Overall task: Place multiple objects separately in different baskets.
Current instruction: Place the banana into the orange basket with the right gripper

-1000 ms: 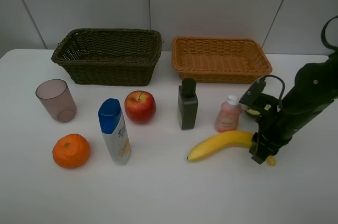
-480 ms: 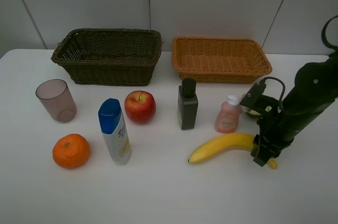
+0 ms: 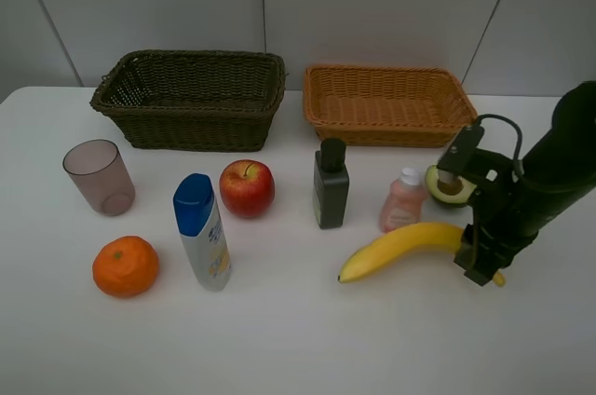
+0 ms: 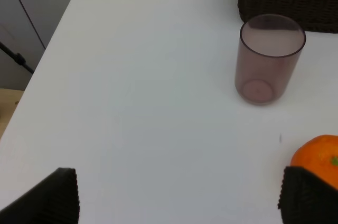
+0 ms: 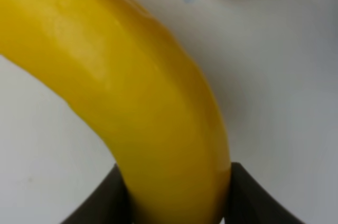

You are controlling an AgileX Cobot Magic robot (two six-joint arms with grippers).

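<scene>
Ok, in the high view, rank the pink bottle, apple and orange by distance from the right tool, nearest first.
1. Pink bottle, just left of the right tool.
2. Apple, mid-table.
3. Orange, far left, front.

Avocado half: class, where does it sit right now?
In the exterior high view, the avocado half lies right of centre, just right of the pink bottle, in front of the orange-tan basket.

Two baskets [image 3: 196,129], eight objects [image 3: 247,188]
</scene>
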